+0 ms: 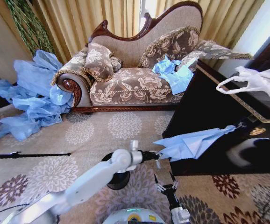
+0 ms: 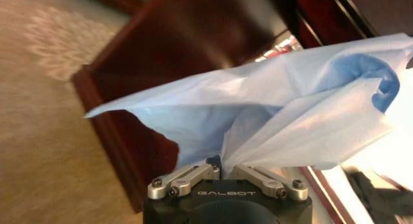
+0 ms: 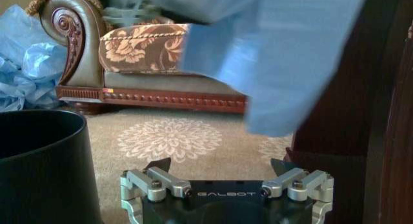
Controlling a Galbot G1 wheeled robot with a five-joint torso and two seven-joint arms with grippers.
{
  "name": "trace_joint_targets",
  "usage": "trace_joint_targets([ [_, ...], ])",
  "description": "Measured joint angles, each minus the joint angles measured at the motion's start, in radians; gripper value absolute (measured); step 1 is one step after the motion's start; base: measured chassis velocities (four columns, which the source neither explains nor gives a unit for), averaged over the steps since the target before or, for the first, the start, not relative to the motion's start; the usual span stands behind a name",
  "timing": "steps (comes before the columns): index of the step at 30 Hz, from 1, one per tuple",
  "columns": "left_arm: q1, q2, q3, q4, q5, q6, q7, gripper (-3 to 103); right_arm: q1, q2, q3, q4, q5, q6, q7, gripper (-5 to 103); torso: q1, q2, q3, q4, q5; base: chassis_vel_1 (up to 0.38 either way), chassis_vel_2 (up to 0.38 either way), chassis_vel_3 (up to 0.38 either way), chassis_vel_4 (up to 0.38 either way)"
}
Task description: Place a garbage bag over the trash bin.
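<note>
My left hand (image 2: 223, 171) is clamped on the bag (image 1: 191, 143), holding it in the air just beside and above the bin (image 3: 42, 161). My right hand (image 3: 221, 167) waits apart, low beside the bin. The bag is lifted; opening and fitting remain.

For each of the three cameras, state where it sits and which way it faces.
Head view: high on the robot, looking forward and down at carpet, sofa and dark table; both arms show.
Left wrist view: behind the left gripper, shut on the garbage bag.
Right wrist view: low, behind the open right gripper, beside the trash bin.
Shared: every view shows the bag.
</note>
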Motion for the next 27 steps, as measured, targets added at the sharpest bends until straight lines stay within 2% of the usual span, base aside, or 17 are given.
trace_joint_targets([
  [3, 0.034, 0.037, -0.040, -0.025, -0.003, 0.005, -0.003, 0, 0.003, -0.003, 0.000, -0.003, 0.004, 0.000, -0.001, 100, 0.000, 0.000, 0.000, -0.0002, -0.0002, 0.000, 0.000, 0.000, 0.000],
  [7, 0.122, 0.111, -0.148, -0.071, -0.009, 0.017, -0.001, 0, 0.005, -0.010, 0.001, -0.009, 0.010, 0.002, -0.004, 100, 0.000, 0.000, 0.000, -0.0002, 0.0000, 0.000, 0.000, 0.000, 0.000],
  [9, 0.182, 0.158, -0.217, -0.097, -0.010, 0.024, 0.013, 0, 0.006, -0.016, 0.003, -0.015, 0.012, 0.005, -0.007, 100, 0.000, 0.000, 0.000, -0.0001, -0.0001, 0.000, 0.000, 0.000, 0.000],
  [11, 0.199, 0.170, -0.236, -0.102, -0.010, 0.025, 0.018, 0, 0.006, -0.017, 0.004, -0.017, 0.013, 0.006, -0.009, 100, 0.000, 0.000, 0.000, 0.0000, 0.0000, 0.000, 0.000, 0.000, 0.000],
  [14, 0.302, 0.241, -0.353, -0.133, -0.010, 0.026, 0.048, 0, 0.007, -0.024, -0.007, -0.028, 0.013, 0.011, -0.015, 100, 0.000, 0.000, 0.000, -0.0003, -0.0002, 0.000, 0.000, 0.000, 0.000],
  [15, 0.302, 0.241, -0.353, -0.133, -0.010, 0.026, 0.048, 0, 0.007, -0.024, -0.007, -0.028, 0.013, 0.011, -0.015, 100, 0.000, 0.000, 0.000, -0.0003, -0.0002, 0.000, 0.000, 0.000, 0.000],
  [18, 0.367, 0.303, -0.427, -0.156, -0.007, 0.015, 0.062, 0, 0.012, -0.024, -0.029, -0.036, 0.007, 0.012, -0.015, 100, 0.000, 0.000, 0.000, 0.0001, 0.0000, 0.000, 0.000, 0.000, 0.000],
  [22, 0.357, 0.338, -0.489, -0.174, 0.010, 0.003, 0.068, 0, 0.019, -0.024, -0.048, -0.037, 0.004, 0.013, -0.014, 100, 0.000, 0.000, 0.000, 0.0002, 0.0005, 0.000, 0.000, 0.000, 0.000],
  [27, 0.244, 0.311, -0.451, -0.182, 0.008, -0.006, 0.035, 0, 0.011, -0.041, -0.047, -0.026, 0.006, 0.030, -0.014, 100, 0.000, 0.000, 0.000, -0.0003, 0.0001, 0.000, 0.000, 0.000, 0.000],
])
